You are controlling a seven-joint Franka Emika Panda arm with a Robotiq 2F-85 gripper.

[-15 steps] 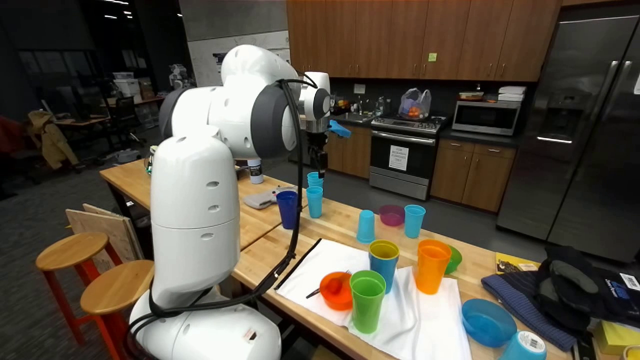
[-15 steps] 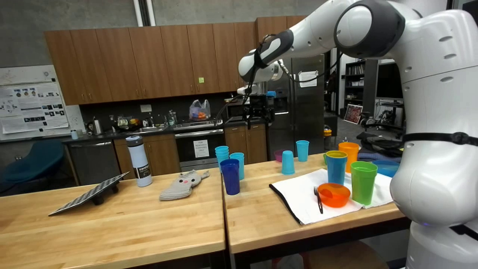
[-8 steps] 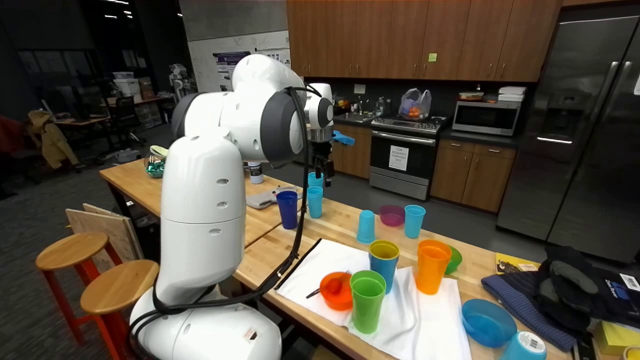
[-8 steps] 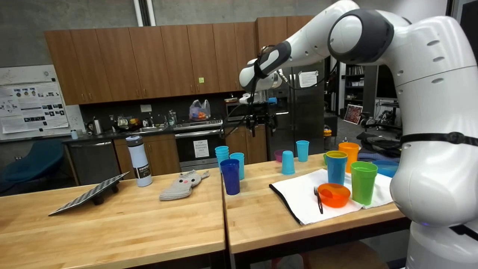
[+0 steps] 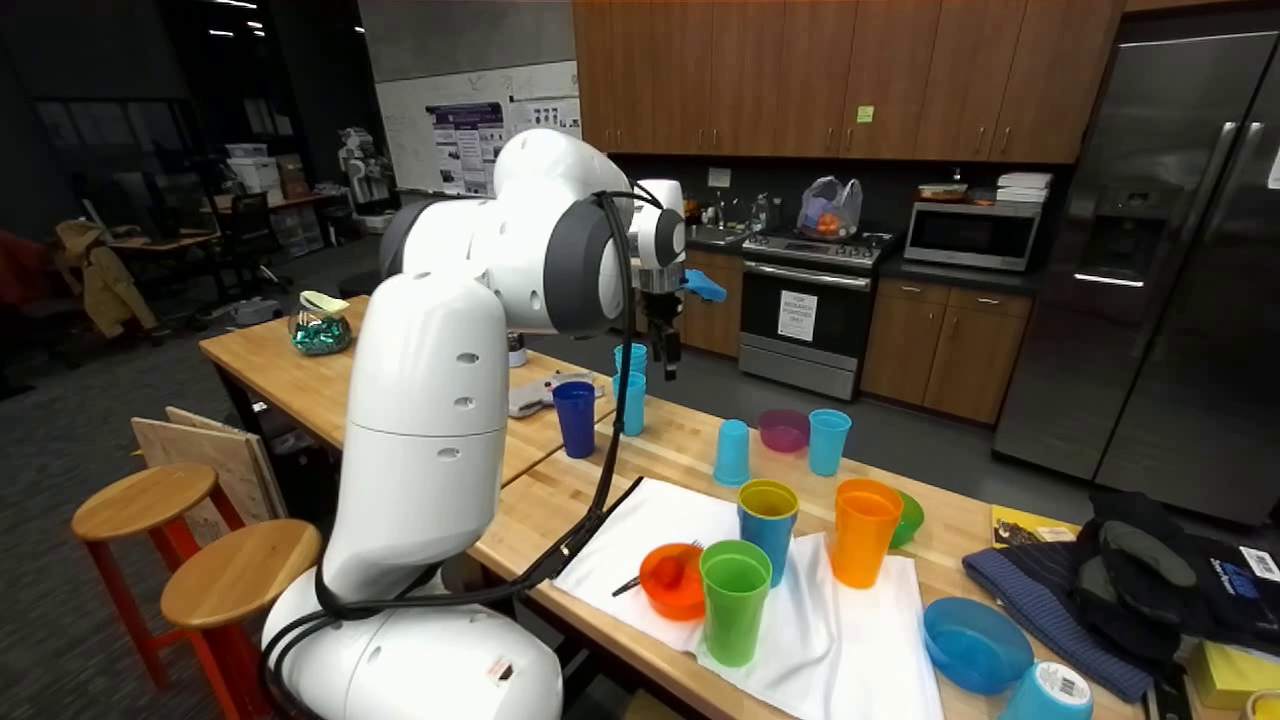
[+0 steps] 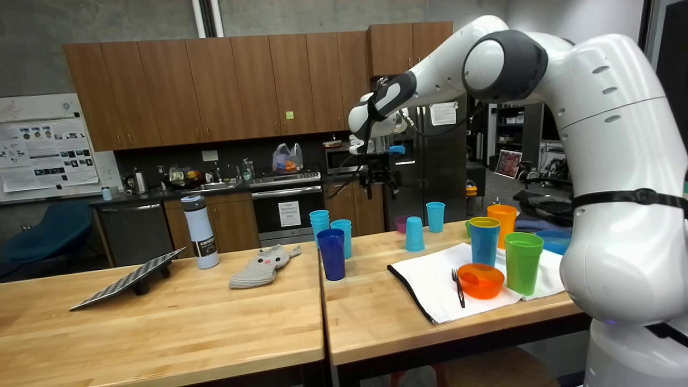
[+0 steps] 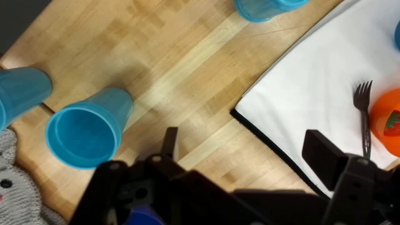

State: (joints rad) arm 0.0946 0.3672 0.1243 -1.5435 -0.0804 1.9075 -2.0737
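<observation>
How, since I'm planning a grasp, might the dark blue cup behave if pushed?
The dark blue cup would probably tip easily: it stands tall on a base narrower than its rim. Its smooth, plastic-looking wall suggests stiffness and perhaps a slippery surface.

Free lane between upright turquoise cup (image 7: 89, 131) and upturned cup (image 6: 414, 234).

A light-blue cup (image 7: 89, 129) and a dark-blue cup (image 6: 331, 255) are standing upright on the worktop (image 7: 187, 78), the 2 sitting near each other, mouths facing up.

wrist view: close, downward | both exterior views: farther, facing shared cabinets (image 6: 220, 88)
</observation>
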